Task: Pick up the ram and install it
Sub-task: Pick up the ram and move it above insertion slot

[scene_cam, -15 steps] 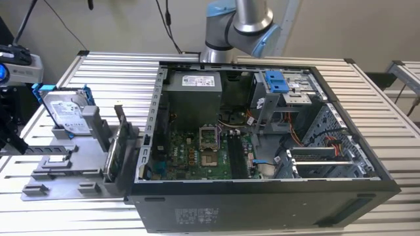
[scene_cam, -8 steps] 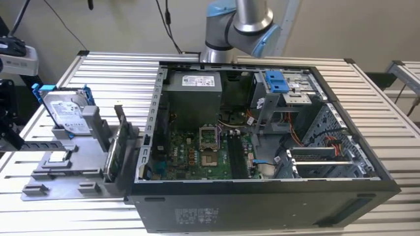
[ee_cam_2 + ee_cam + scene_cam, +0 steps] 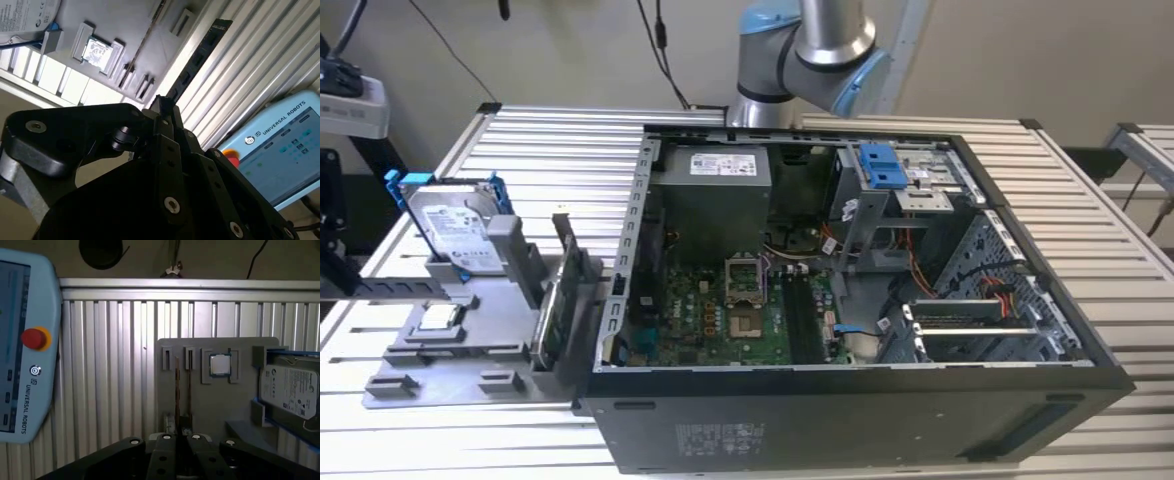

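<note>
The ram (image 3: pixel 566 255) is a dark thin stick held in my gripper, by the grey holder (image 3: pixel 467 300) at the exterior view's left, beside the open computer case (image 3: pixel 854 400). In the second wrist view the ram (image 3: pixel 200 55) shows as a long dark strip beyond my fingertips. My gripper (image 3: pixel 162 102) hangs well above the holder (image 3: pixel 150 45), its black fingers closed on the ram. In the first wrist view two thin cards (image 3: pixel 177 385) are seen edge-on, one in my fingers and one in the holder (image 3: pixel 240 400); the one in my fingers is the ram.
A silver hard drive (image 3: pixel 454 235) in a blue frame and a small square chip (image 3: pixel 219 365) share the holder. The motherboard (image 3: pixel 734 310) lies inside the case. A teach pendant (image 3: pixel 25 350) with a red button is beside the ribbed metal table (image 3: pixel 110 365). The arm (image 3: pixel 807 45) rises behind the case.
</note>
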Available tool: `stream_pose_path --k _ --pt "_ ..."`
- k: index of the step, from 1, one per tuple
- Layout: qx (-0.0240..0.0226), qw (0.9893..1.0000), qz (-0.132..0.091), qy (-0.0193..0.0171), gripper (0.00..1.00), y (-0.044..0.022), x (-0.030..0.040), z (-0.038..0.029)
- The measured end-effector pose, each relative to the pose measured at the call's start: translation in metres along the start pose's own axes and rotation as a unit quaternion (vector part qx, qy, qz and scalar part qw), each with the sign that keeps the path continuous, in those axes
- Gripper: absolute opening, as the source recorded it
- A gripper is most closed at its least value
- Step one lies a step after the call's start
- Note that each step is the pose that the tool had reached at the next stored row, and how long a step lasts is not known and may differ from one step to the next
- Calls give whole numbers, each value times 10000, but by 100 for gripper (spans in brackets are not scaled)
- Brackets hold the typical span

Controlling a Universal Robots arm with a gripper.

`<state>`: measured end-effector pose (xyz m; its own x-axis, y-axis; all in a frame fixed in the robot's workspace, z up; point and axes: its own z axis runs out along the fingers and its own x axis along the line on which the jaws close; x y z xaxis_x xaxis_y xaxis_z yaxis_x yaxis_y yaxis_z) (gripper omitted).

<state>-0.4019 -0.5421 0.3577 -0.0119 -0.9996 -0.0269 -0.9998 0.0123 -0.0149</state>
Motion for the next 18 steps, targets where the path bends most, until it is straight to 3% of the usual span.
stream_pose_path --k 18 --pt "0 10000 0 0 14 -4 -7 -266"
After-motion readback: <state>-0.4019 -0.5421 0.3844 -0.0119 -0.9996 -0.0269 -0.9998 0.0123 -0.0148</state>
